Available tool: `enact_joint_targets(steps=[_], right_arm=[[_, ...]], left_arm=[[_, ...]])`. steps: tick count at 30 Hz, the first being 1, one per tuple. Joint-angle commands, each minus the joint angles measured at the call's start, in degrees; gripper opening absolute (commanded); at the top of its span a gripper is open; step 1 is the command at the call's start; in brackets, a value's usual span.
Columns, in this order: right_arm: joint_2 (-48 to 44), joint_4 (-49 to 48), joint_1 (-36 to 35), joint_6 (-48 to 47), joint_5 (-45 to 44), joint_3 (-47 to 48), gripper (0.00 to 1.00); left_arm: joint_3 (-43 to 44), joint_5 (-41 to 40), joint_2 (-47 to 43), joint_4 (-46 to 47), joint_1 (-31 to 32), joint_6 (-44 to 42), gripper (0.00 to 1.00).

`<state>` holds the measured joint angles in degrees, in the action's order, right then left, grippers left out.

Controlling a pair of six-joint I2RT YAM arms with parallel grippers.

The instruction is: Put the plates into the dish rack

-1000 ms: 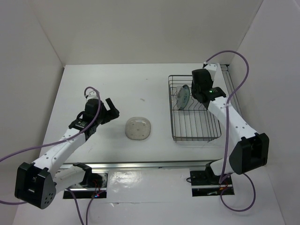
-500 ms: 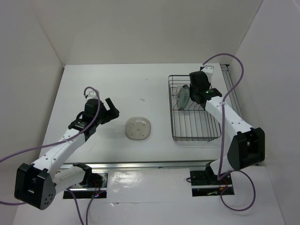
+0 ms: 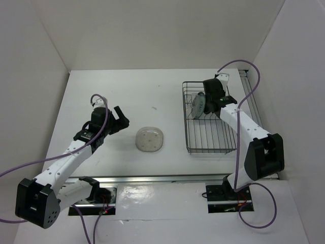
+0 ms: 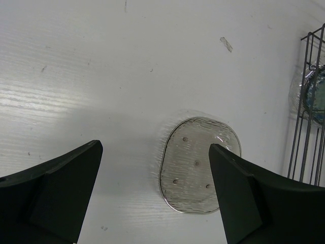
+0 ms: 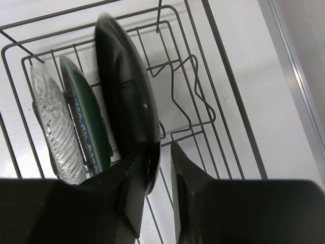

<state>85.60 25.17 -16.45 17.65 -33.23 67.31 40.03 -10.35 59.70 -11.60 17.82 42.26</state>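
Over on the left, the left gripper (image 3: 121,117) hangs above the white table (image 3: 152,86) with its fingers spread wide, nothing between them. Its wrist camera looks straight down between those two dark fingers at the translucent rounded-square plate (image 4: 198,165), which lies flat on the table, dots showing through it, just ahead of the gripper and apart from it. That one sits out in the open, left of the dish rack (image 3: 210,140) and not touching it.

Moving right, into the rack's far-left end, three plates stand on edge in a row. The clear plate (image 5: 53,137) is on the outside, the blue-green plate (image 5: 84,122) close beside it, and then the glossy black plate (image 5: 124,101), a little blurred at its top.

The right gripper (image 5: 156,152) is down inside the rack, straddling the black plate's lower rim. One of its fingers (image 5: 193,183) shows a thin strip of light between itself and the rim, while the other looks pressed against it. That amounts to a release: the gripper is opening.
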Motion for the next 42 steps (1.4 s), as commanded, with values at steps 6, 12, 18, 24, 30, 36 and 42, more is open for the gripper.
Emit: enact_joint_targets(steps=[6, 12, 18, 24, 30, 36, 42], right_arm=[[-0.4, -3.3, 0.3, 0.9, -1.7, -0.2, 0.5], [-1.2, -1.5, 0.3, 1.9, -3.0, 0.4, 0.5], [-6.0, 4.6, 0.3, 3.3, -7.0, 4.0, 0.65], [-13.4, 5.2, -0.3, 3.3, -5.2, 4.0, 0.71], [-17.1, 5.9, -1.3, 2.7, -2.2, 5.1, 0.71], [-19.9, 3.9, -1.8, 2.2, -0.2, 4.4, 0.72], [-19.9, 2.6, -1.8, 1.7, 0.4, 2.7, 0.72]], left_arm=[[0.8, 0.3, -0.6, 1.0, 0.2, 0.0, 1.0], [0.8, 2.1, -0.6, 2.1, 0.2, 0.0, 1.0], [0.2, 8.7, 5.8, 6.8, 0.2, -1.8, 1.0], [-2.6, 14.6, 12.1, 14.3, 0.2, -3.6, 0.98], [-3.2, 17.3, 20.3, 18.2, 0.7, -4.8, 0.9], [-1.3, 16.6, 27.4, 18.5, 2.0, -5.6, 0.8], [-1.3, 15.4, 29.2, 19.1, 3.7, -5.6, 0.44]])
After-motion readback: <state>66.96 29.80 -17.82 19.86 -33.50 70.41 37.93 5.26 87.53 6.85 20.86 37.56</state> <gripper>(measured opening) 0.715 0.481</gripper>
